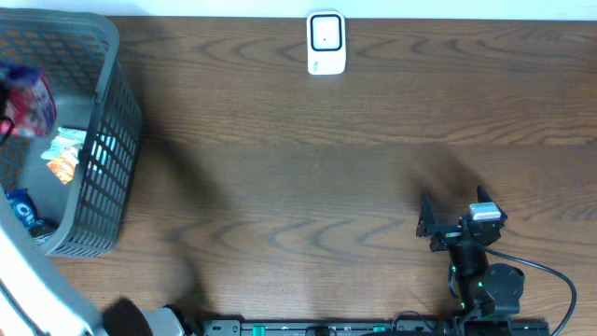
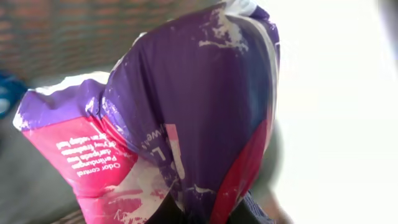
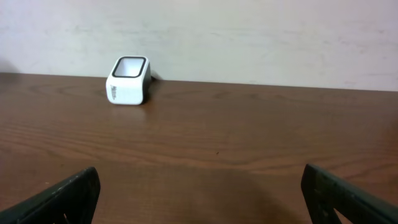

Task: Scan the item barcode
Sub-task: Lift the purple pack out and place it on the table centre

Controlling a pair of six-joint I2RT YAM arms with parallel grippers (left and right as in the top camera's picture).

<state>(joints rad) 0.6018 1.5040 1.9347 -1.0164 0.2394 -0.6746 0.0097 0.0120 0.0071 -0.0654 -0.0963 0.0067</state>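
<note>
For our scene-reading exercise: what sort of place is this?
Probably a mock shop checkout on a wooden table: a white barcode scanner, a grey basket of packaged goods, and a purple packet.

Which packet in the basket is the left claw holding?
The purple-and-pink bag, at the basket's left edge, filling the left wrist view; the orange-white packet and blue packet lie loose.

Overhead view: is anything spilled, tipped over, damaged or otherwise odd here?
Nothing stands out. The scanner stands upright at the far edge of the table, the basket sits upright at the left with packets inside, and the purple pouch is only creased, as soft packs are.
</note>
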